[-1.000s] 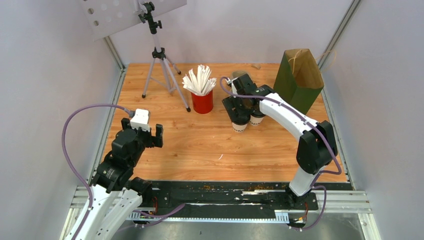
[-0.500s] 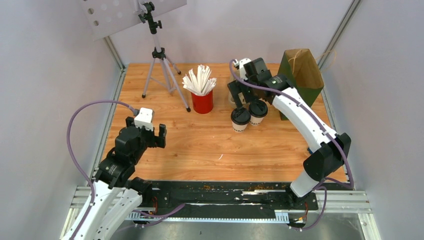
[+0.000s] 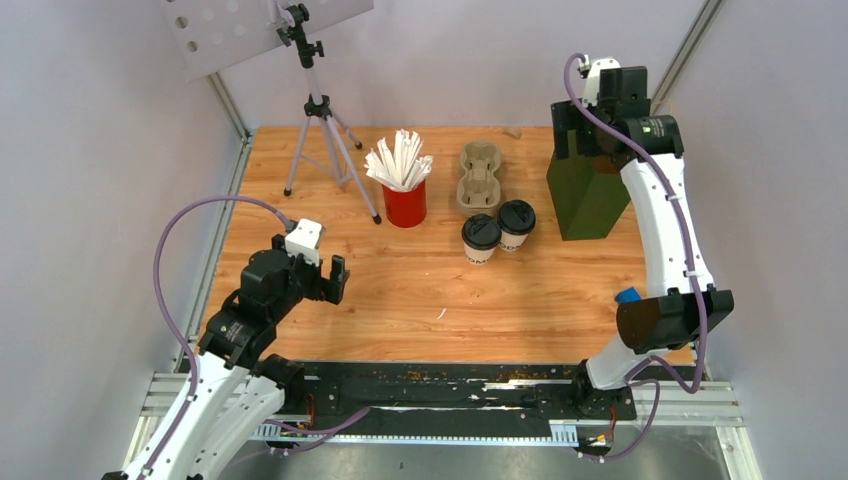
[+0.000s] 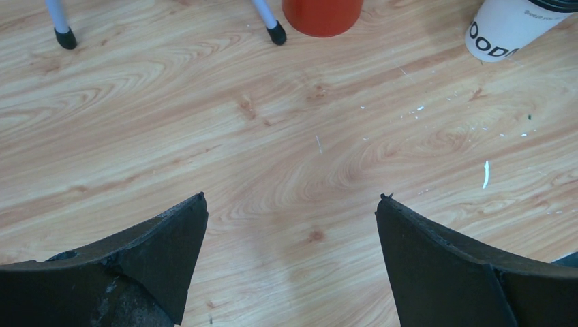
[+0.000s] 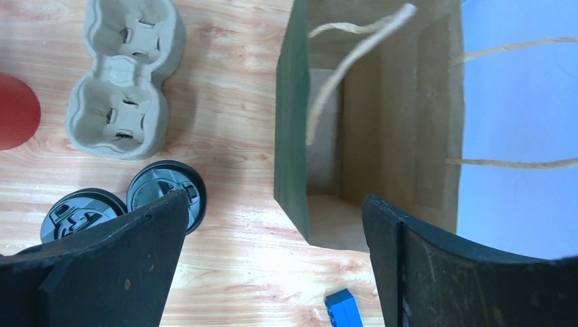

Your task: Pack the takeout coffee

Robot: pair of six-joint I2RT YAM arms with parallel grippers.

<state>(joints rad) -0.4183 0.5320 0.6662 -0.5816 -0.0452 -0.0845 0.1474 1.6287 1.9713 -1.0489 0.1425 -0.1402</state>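
From above, the green paper bag [image 3: 585, 195] stands open at the far right of the table. The two coffee cups [image 3: 481, 233] stand upright and touching each other a short way left of the bag, lids on, neither one held. The pulp tray [image 3: 479, 176] lies empty just behind them, also left of the bag, and the red cup [image 3: 405, 205] of straws is farther from the bag again. The right claw [image 3: 580, 135] hangs over the bag's mouth, spread wide with nothing in it. The left claw [image 3: 320, 280] is well apart from the bag, well above bare wood, also wide and empty.

The left wrist view shows the left claw [image 4: 292, 199] with only table between its jaws. One coffee cup [image 4: 508, 30] sits at the frame's upper right and the red cup [image 4: 322, 8] at its top edge.

The right wrist view looks down into the bag [image 5: 290, 122], which is empty inside, with the right claw [image 5: 274, 199] gaping above its near corner. The coffee cups' black lids [image 5: 167, 191] show off the bag's left side, beside the tray [image 5: 126, 82].

The cups look light but tippy. Their paper walls would likely give under a hard squeeze, and the lids could pop off. The safest hold seems to be around the body below the lid rim, with the cup kept upright. Whether they are filled cannot be told.
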